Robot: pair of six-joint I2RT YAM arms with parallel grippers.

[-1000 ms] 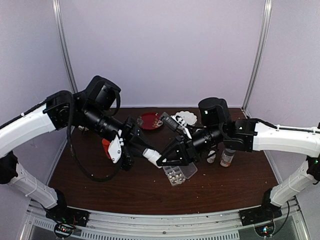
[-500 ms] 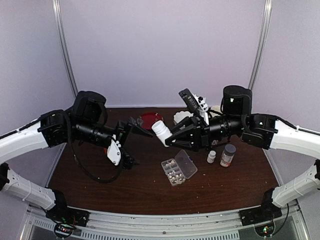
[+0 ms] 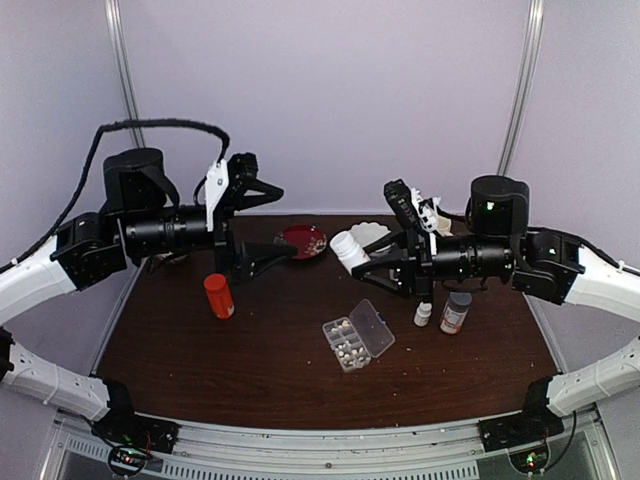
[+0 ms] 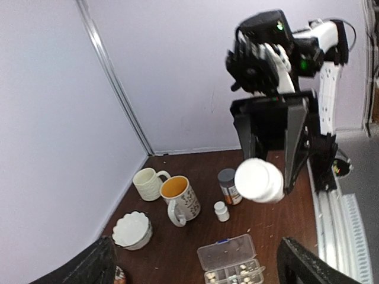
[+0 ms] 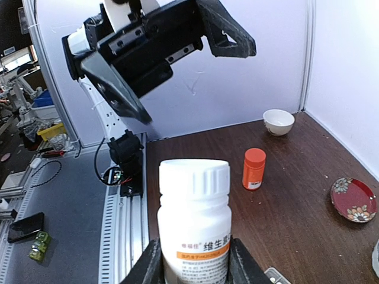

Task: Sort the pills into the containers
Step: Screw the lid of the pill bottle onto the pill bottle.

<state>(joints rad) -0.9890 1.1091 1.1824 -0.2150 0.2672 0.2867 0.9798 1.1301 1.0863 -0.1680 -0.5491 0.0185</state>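
From overhead I have the left gripper raised high over the left half of the table, jaws spread wide with nothing between them. The right gripper is clamped on a white bottle, which hangs in the air with its cap pointing left. The organizer box lies front and centre with its lid folded open to the right, and the pills sit in its compartments. Both grippers are well above it. Bare brown surface lies to its near side and to its left. An orange bottle stands alone at the left, and a red plate sits near the back edge. A small white bottle and a grey-capped bottle stand just right of the box.

On the left wrist camera my fingers frame the bottom corners, far apart. The box sits at the bottom edge between them. The held bottle's cap faces me and I can read no writing on it. Two mugs and a scalloped bowl stand toward the wall.

On the right wrist camera the bottle stands upright between my fingers. It has a ribbed cap and an orange label band, and the characters 维生素 are legible, while the smaller print is not. Any print on the orange bottle is too small to read. The metal rail marks the table edge at the left.
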